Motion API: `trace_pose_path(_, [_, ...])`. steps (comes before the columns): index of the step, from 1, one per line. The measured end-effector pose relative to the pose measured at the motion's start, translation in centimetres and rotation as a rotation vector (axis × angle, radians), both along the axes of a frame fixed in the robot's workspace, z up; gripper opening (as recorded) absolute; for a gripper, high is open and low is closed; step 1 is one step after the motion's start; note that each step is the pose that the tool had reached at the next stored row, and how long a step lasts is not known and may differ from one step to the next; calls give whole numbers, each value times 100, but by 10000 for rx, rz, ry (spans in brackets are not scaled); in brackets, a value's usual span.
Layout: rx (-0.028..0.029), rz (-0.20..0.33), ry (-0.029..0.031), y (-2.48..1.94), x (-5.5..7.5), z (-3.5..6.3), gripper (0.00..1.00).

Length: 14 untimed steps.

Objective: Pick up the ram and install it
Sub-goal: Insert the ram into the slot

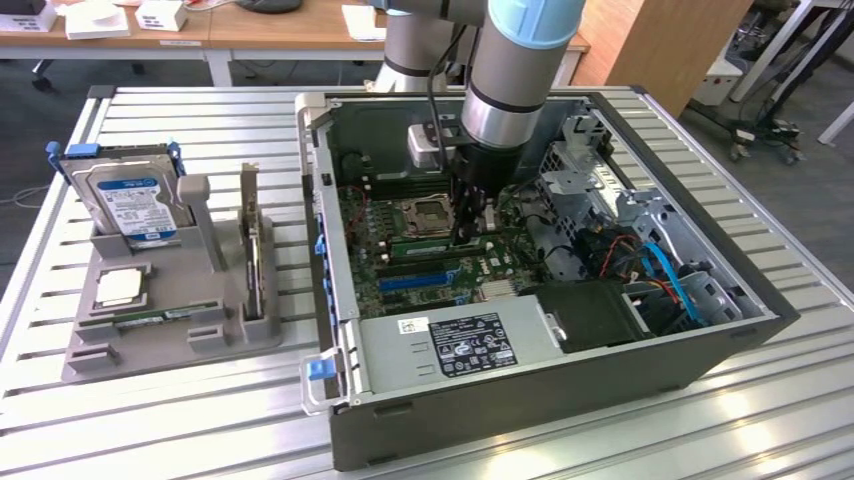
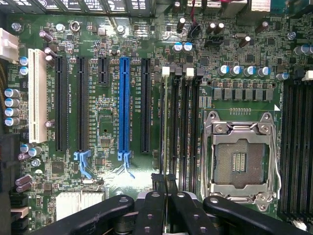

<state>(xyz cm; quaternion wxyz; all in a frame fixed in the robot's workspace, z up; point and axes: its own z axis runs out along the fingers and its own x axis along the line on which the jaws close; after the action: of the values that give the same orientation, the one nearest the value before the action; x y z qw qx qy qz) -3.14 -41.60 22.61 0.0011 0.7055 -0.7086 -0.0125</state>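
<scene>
beside socket point(image 1: 427, 212), slim green ram point(image 1: 422, 243)

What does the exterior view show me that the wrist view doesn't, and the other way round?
Exterior view: the arm reaching down into an open computer case on a slatted table, with a grey holder carrying a hard drive beside it.
Wrist view: a close look straight down at the board, with its white slot and small capacitors.
Both: the shut gripper, the processor socket and the blue slot.
</scene>
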Motion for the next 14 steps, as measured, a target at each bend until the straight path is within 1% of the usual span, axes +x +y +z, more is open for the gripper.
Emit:
trace_pose_path(5, [0,0,-1,0,0,0,13])
trace_pose_path(6, [-1,0,-1,0,0,0,18])
trace_pose_path(7, [0,0,-1,0,0,0,18])
trace_pose_path(8, [0,0,0,0,0,0,25])
trace_pose_path(14, [0,0,-1,0,0,0,25])
